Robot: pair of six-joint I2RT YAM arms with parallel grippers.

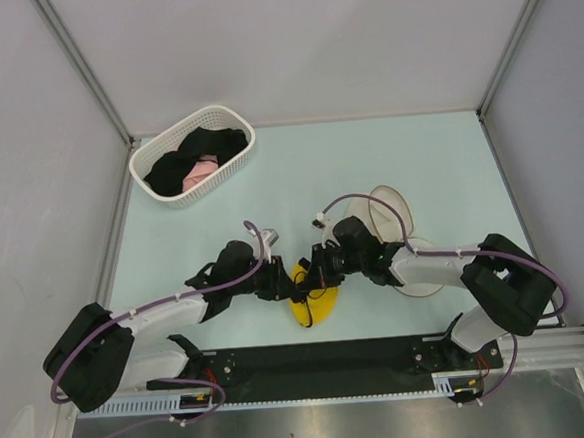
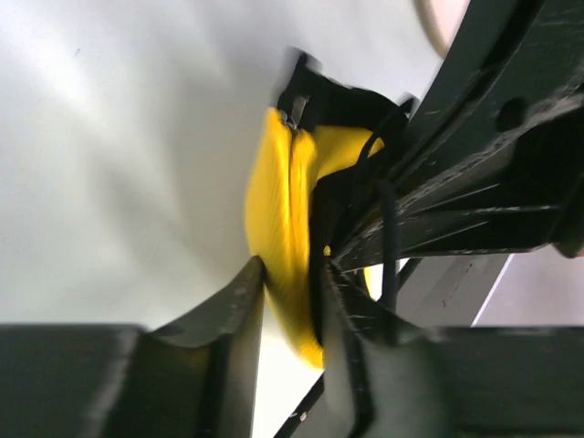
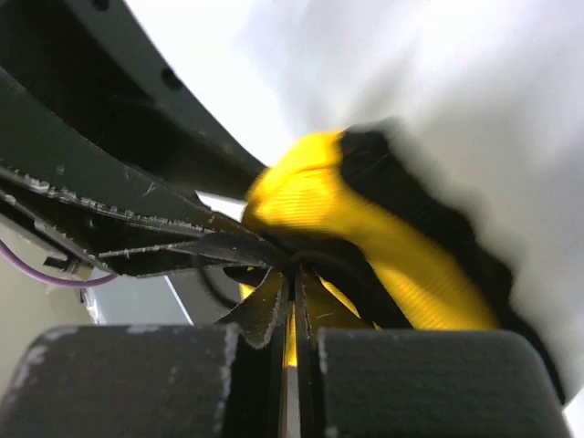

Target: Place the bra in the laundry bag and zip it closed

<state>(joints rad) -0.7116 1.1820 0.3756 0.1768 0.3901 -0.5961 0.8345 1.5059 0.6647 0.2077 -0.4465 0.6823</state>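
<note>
Desk [image 1: 299,168] in pale mint is carrying everything, with both arms reaching in over its near middle. Basket [image 1: 227,118], white and slotted, is sitting at the far left corner, holding black garments [image 1: 183,161] and a pink one [image 1: 204,171]. Bag [image 1: 397,212] is lying open on the right, one dome half tipping up on the far side and the other lying under the right arm, which is hiding most of its inside.

Well left of the bag, near the desk's front edge, the bra [image 1: 313,306] is standing on edge, folded cup against cup. Its long axis is running near to far, the rounded end pointing toward the arm bases and the black-trimmed end pointing away, up between the two arms.

The left pincer [image 2: 290,274] is standing narrowly parted, its fingers [image 2: 242,310] straddling the yellow fold. The right pincer [image 3: 292,274] is pinching tight on the bra, yellow fabric showing in the slit and a black strap looping just past its tips.
</note>
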